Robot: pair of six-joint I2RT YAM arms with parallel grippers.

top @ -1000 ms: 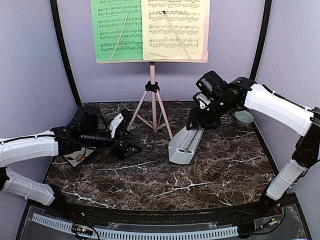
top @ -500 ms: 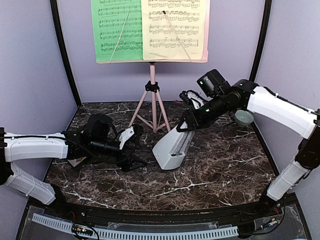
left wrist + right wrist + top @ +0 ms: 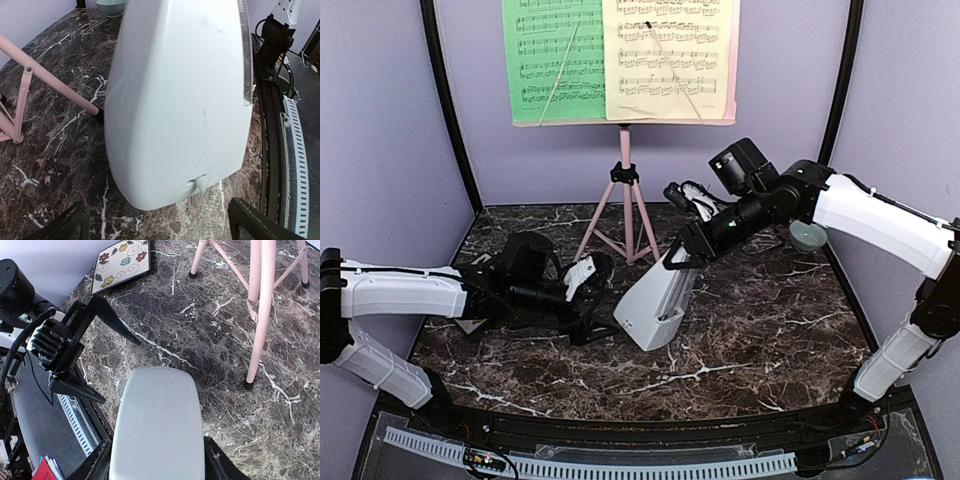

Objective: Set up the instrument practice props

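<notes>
The light-grey pyramid metronome (image 3: 655, 298) leans over the middle of the marble table (image 3: 750, 340), wide base down and to the left. My right gripper (image 3: 686, 246) is shut on its narrow upper end; in the right wrist view both fingers press the sides of the metronome (image 3: 157, 420). My left gripper (image 3: 592, 298) stands open just left of the base, its fingers wide apart and clear of the metronome (image 3: 180, 100). The pink music stand (image 3: 625, 190) stands at the back, carrying the green sheet (image 3: 552, 60) and the pale yellow sheet (image 3: 668, 60).
A pale green bowl (image 3: 808, 236) sits at the back right, behind my right arm. A floral tile (image 3: 122, 264) lies at the left, mostly under my left arm. The stand's tripod legs (image 3: 262, 315) spread close behind the metronome. Purple walls enclose three sides.
My right gripper has carried the metronome left and forward, swinging its base down. My left gripper has moved right toward the base and opened wider.
</notes>
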